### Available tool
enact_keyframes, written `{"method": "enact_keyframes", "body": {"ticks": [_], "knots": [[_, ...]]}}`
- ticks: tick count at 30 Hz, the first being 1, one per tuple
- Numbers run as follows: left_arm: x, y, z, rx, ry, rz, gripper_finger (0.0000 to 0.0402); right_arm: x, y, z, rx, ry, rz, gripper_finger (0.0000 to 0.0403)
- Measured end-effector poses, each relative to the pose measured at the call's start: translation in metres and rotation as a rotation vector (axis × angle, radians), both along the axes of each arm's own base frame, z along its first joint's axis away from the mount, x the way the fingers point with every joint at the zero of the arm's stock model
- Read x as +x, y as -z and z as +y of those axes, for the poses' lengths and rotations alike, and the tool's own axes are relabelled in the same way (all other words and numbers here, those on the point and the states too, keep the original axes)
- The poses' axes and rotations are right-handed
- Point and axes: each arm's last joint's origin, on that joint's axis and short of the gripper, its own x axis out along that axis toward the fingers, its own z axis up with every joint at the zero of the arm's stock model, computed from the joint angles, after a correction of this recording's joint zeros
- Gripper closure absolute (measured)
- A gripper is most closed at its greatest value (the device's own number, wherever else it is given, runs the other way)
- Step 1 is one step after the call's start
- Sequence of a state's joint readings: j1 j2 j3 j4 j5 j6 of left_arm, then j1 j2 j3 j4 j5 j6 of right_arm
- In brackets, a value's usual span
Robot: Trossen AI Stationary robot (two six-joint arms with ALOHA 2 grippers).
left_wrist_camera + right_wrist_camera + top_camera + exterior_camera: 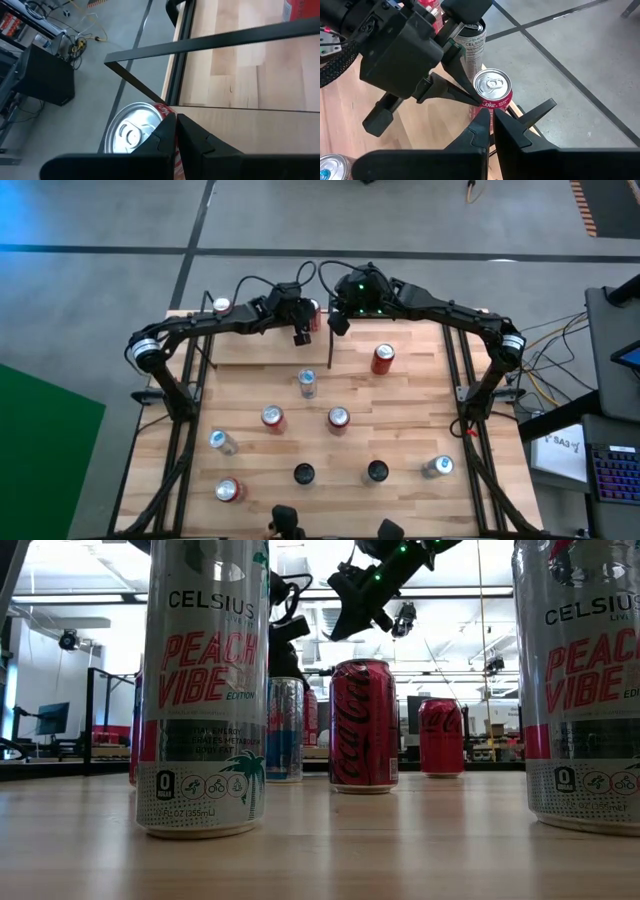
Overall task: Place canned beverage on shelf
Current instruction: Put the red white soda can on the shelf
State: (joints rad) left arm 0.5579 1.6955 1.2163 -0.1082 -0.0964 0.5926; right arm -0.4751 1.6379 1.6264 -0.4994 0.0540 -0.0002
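A red Coca-Cola can (492, 92) stands upright on the far edge of the light wood shelf (260, 345), near its black upright rod (329, 345). My left gripper (479, 101) is shut, with its tips at that can's upper side. The can's silver top (131, 135) shows beside the fingers in the left wrist view. My right gripper (340, 320) is shut and hangs higher, just right of the can, holding nothing. A Celsius can (472, 42) stands farther along the shelf's far edge. My left gripper lays its shut fingertips (470, 97) against the red can's side just under the top rim (485, 103). The fingers come slanting down from the table's left. The can stands upright on its base on the shelf.
Several more cans stand on the table in front of the shelf: a red one (383, 358), a silver-blue one (307, 383), two red ones (272, 418) (338, 418) and others nearer the front edge. Thin black rods (225, 37) frame the shelf.
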Motion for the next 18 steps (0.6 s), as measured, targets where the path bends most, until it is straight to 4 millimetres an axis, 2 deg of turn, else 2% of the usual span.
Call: {"method": "enact_keyframes", "body": {"ticks": [10, 18], "knots": [[-0.0070, -0.0081, -0.0072, -0.010, 0.013, 0.029, 0.0402, -0.0006, 0.0009, 0.0003, 0.005, -0.001, 0.010, 0.0390], [-0.0056, 0.0018, -0.0020, -0.021, 0.008, 0.061, 0.0402, -0.0007, 0.0011, 0.0003, 0.003, -0.003, 0.014, 0.0390]]}}
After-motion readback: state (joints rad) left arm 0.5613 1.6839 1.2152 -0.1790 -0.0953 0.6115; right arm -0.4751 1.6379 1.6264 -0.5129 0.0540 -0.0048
